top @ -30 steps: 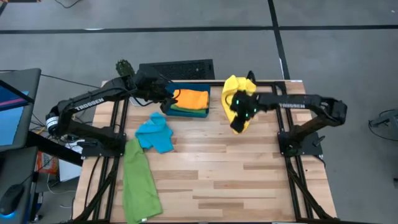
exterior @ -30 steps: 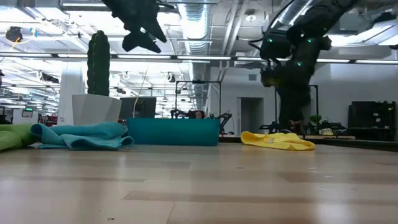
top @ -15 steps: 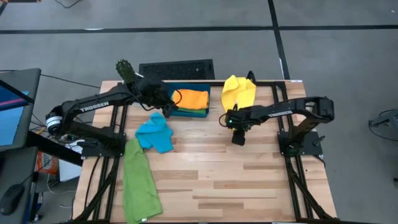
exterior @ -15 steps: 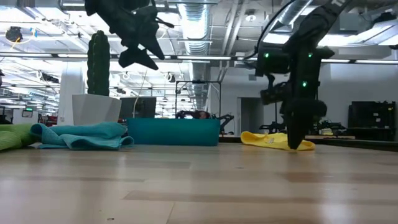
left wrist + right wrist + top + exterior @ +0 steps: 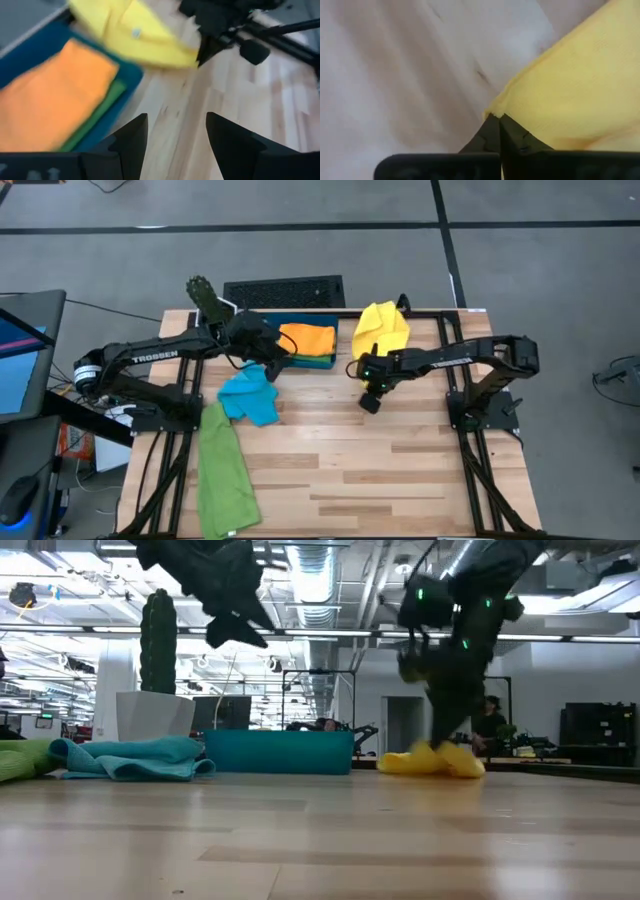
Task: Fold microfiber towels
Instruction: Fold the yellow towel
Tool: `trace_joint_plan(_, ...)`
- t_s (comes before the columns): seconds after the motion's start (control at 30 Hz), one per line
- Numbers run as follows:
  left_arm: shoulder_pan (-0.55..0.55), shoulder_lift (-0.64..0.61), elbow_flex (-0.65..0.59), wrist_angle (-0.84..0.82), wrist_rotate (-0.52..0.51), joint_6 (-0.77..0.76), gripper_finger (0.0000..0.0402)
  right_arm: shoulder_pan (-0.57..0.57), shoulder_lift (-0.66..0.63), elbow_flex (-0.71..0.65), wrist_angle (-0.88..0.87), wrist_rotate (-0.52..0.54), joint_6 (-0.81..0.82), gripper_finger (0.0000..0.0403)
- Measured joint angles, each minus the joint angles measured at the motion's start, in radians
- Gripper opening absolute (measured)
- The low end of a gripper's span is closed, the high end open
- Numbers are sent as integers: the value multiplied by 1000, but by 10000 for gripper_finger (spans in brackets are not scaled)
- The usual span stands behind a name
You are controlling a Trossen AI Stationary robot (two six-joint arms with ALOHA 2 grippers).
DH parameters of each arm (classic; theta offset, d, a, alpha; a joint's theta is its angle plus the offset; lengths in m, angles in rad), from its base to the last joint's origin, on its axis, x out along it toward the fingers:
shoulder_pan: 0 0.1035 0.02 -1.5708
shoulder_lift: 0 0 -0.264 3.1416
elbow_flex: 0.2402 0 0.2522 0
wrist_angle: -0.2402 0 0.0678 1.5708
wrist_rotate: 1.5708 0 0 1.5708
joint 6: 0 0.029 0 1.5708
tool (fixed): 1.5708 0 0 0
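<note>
Right arm reaches in from the desk's right side, elbow bent, its right gripper (image 5: 369,402) low over the wooden desk (image 5: 400,470) with the fingers pinched together on a corner of the yellow towel (image 5: 382,332), which trails from the gripper toward the far edge. Left arm stretches from the left, its left gripper (image 5: 272,358) raised with fingers apart, seemingly above the near edge of the teal tray (image 5: 320,319). An orange towel (image 5: 308,339) lies folded in that tray atop a green towel (image 5: 312,360). A sky-blue towel (image 5: 250,394) sits crumpled nearby, and a second green towel (image 5: 225,475) lies on the desk's left part.
</note>
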State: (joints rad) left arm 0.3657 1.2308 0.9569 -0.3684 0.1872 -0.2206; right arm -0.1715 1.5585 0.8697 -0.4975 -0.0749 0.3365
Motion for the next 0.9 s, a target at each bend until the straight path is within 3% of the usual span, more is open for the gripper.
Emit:
trace_joint_plan(0.23, -95, 60, 2, 231, 9, 93, 195, 69, -65, 34, 161, -32, 203, 6)
trace_joint_plan(0.57, -225, 299, 0, 464, 28, 225, 195, 188, -46, 81, 209, -10, 368, 10)
trace_joint_plan(0.77, -282, 393, 0, 571, 58, 279, 195, 238, -49, 84, 275, 14, 394, 13)
trace_joint_plan(0.9, -326, 392, 1, 635, -26, 307, 195, 246, -48, 84, 275, 20, 365, 11)
